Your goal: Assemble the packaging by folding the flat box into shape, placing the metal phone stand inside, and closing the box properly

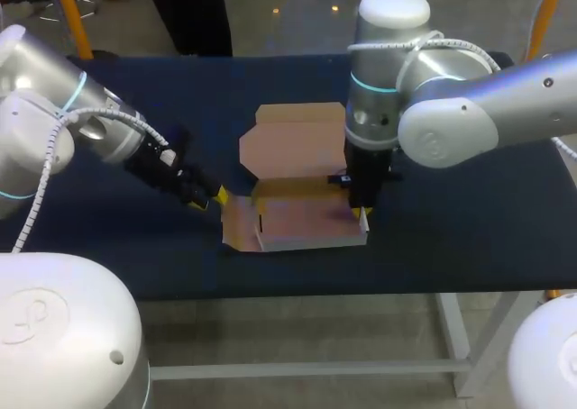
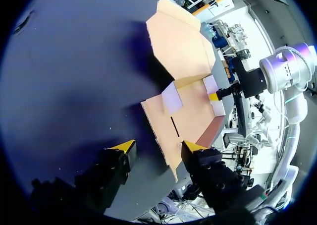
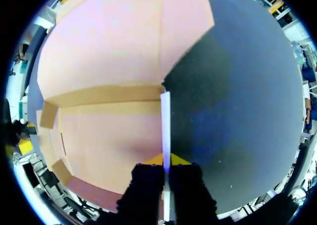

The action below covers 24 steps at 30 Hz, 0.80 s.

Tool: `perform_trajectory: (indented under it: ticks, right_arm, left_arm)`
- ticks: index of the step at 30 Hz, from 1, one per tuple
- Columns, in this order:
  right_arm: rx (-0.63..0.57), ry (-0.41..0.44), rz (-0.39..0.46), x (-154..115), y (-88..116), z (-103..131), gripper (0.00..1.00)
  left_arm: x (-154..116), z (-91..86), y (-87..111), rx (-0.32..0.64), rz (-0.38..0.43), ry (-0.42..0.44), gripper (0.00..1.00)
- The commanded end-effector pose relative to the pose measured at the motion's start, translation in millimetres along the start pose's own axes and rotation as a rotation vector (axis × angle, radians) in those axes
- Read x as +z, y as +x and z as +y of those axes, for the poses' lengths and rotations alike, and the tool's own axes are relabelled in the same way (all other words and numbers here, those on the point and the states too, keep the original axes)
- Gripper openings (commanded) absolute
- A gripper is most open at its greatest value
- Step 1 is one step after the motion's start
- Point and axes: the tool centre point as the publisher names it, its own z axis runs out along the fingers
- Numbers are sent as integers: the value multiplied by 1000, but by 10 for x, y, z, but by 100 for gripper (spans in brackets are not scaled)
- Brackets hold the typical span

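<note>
Left arm, the chunky silver-white jointed one, comes in from the left side with its forearm slanting low toward the middle; the left gripper, black with two yellow-tipped fingers, points sideways and a bit down, spread wide, clamping nothing; right arm, same silver-white build, reaches in from the right with its wrist aimed straight down; the right gripper is pinched almost together, one yellow tip each side of the thin upright brown cardboard box wall

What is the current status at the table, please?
Left gripper open, at the box, by its left flap. Right gripper shut on its right wall. Half formed, lid open. No phone stand in view.
</note>
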Motion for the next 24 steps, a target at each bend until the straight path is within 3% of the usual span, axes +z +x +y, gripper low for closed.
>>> perform_trajectory:
  ticks: [1, 4, 13, 15, 17, 24]
  right_arm:
    - [0, 4, -1, -1, 4, 10, 0]
    - [0, 4, -1, -1, 4, 10, 0]
    - [0, 4, -1, -1, 4, 10, 0]
    - [0, 4, -1, -1, 4, 10, 0]
    - [0, 4, -1, -1, 4, 10, 0]
    - [0, 4, -1, -1, 4, 10, 0]
  left_arm:
    - [113, -43, -39, -11, 2, -11, 59]
    - [163, -17, -26, -46, -20, 0, 46]
    - [286, 8, 25, -96, -49, 0, 38]
    - [298, 18, 52, -108, -70, 7, 24]
    - [291, 38, 104, -118, -106, 13, 0]
    - [241, 15, 252, -151, -202, 8, 0]
